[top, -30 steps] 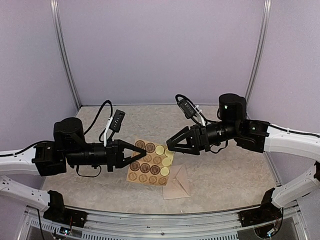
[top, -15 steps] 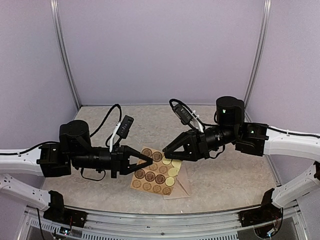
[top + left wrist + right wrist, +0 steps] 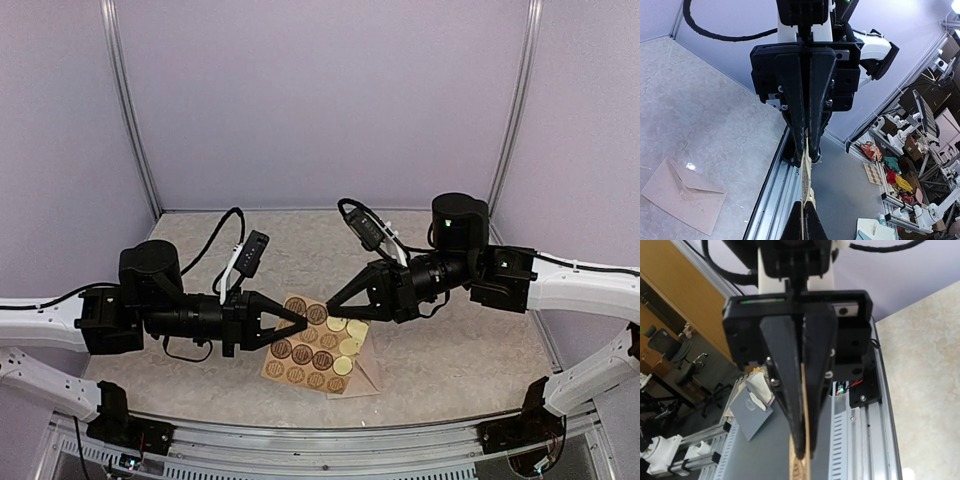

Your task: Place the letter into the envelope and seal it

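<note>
Both arms are on the yellowish paper sheet of round brown and gold stickers (image 3: 313,350), and it hangs in the air well above the pale pinkish-beige paper envelope (image 3: 684,199). The envelope lies flat on the speckled beige table (image 3: 450,350), half hidden under the sheet in the top view, with its pointed flap looking folded down over the body.

The left gripper (image 3: 300,322) has its jaws pressed together on the sheet edge that's off to the envelope's left. The right gripper (image 3: 333,303) pinches the edge on the far side of the envelope, and the left wrist view shows its fingers closed with the sheet edge-on between them.

Why two grips? Probably because thin paper flops, so holding opposite edges keeps it taut enough to peel a sticker off — that sticker being the seal, presumably. Even so, it's still a fair trip down to the envelope once one comes loose.

No letter shows in any view, so it's either already inside or out of sight — can't tell. Sealing looks like the step in hand.
</note>
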Available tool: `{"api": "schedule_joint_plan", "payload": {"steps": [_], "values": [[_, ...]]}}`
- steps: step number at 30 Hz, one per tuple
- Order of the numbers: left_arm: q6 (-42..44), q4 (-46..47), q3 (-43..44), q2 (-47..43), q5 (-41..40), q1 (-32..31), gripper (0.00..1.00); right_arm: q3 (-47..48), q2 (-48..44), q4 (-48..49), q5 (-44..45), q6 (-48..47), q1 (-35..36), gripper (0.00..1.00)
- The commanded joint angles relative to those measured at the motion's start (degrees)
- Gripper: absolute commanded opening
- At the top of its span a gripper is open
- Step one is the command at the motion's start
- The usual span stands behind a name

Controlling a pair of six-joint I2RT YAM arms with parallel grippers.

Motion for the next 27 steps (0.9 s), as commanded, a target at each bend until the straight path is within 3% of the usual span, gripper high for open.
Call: {"api": "schedule_joint_plan", "payload": {"steps": [1,7,8,12,16,22,27], "values": [[0.46,1.99,1.58,0.60,0.77,-0.37,0.00,0.33,0.60,0.94,-1.07,-0.40,0.64,0.01],[0.50,1.79,1.76,0.92,-0.43,-0.60,0.00,-0.13,-0.13,1.78,-1.02,-0.28,0.80,0.00],[0.63,1.21,1.86,0.84,-2.20,-0.59,0.04,-0.27,-0.67,1.89,-0.27,-0.14,0.84,0.00],[1.67,-4.64,3.49,-0.80,-15.65,-0.88,0.43,-0.55,-3.24,-0.09,7.20,0.37,0.77,0.00],[2.98,-8.13,4.50,-3.68,-31.06,-2.57,0.63,-2.25,-6.58,1.02,13.68,2.41,0.80,0.00],[9.07,-7.77,7.66,-3.59,-38.69,-7.22,0.63,-3.88,-9.14,1.01,21.38,3.54,0.80,0.00],[15.26,-8.21,13.49,2.00,-39.72,-11.54,0.63,-3.98,-8.26,1.89,20.86,3.41,0.86,0.00]]}}
